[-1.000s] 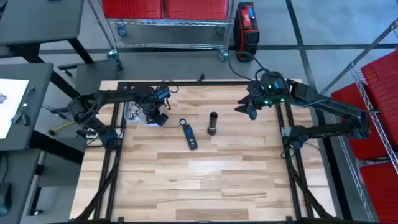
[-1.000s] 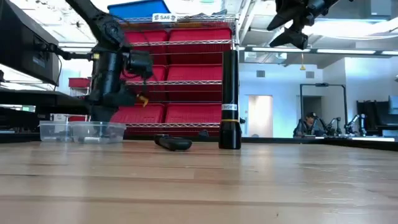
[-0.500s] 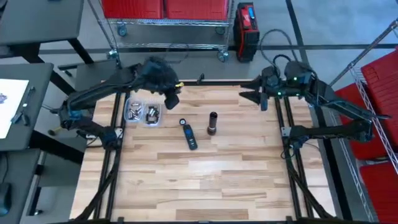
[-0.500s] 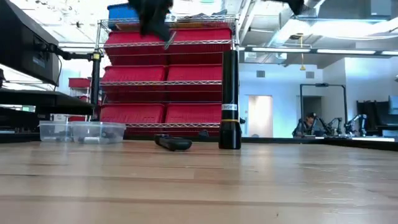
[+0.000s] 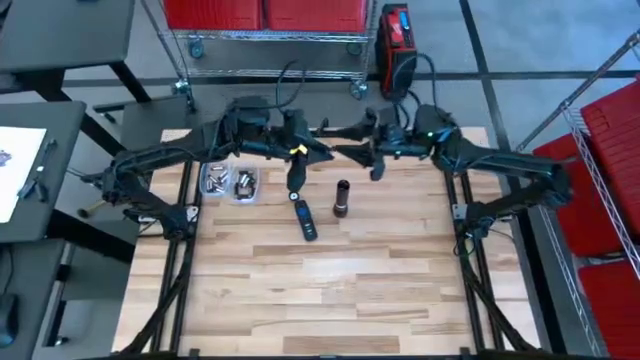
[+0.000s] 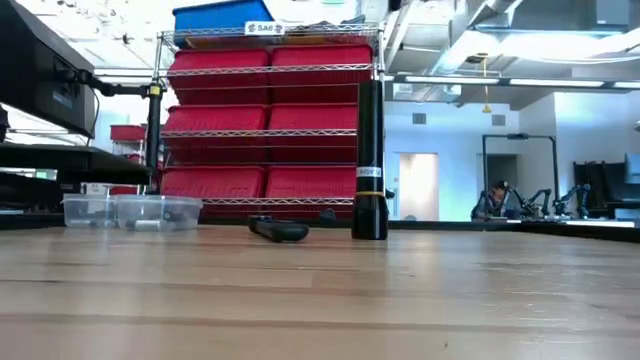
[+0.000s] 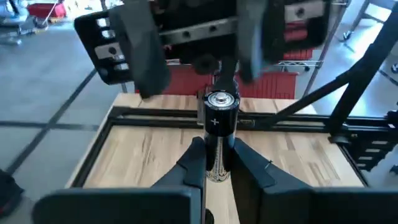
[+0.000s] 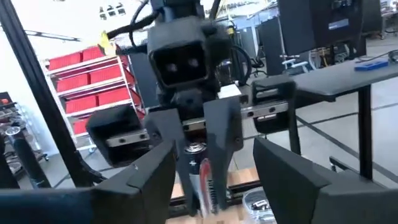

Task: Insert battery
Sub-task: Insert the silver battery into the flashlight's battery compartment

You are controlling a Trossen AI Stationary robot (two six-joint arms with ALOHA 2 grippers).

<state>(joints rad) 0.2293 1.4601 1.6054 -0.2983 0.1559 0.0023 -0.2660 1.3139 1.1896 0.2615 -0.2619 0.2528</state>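
Observation:
My left gripper (image 5: 318,152) is shut on a black battery (image 7: 217,124) high above the far middle of the table. My right gripper (image 5: 345,152) faces it from the table's right, open, its fingers wide on either side of the battery (image 8: 198,165) and apart from it. The black flashlight body (image 5: 342,198) stands upright on its end on the table below them. A dark blue piece (image 5: 305,220) lies beside it. Neither gripper shows in the low view. My left gripper pinches the battery's lower half (image 7: 215,163) between its two fingers. The battery stands upright across the fingers, its silver-capped end (image 7: 218,99) up. The fingers are about level, pointing toward the table's right. The battery is clear of everything.
A clear tray (image 5: 230,181) with several loose batteries sits at the far left of the table. Red bins on a wire shelf (image 6: 270,120) stand beyond the far edge. The near half of the wooden table (image 5: 330,300) is bare.
My left gripper has risen from the clear tray with the battery, gone toward the table's right and turned level. My right gripper has swung from the far right toward the table's left until it faces my left gripper, staying open.

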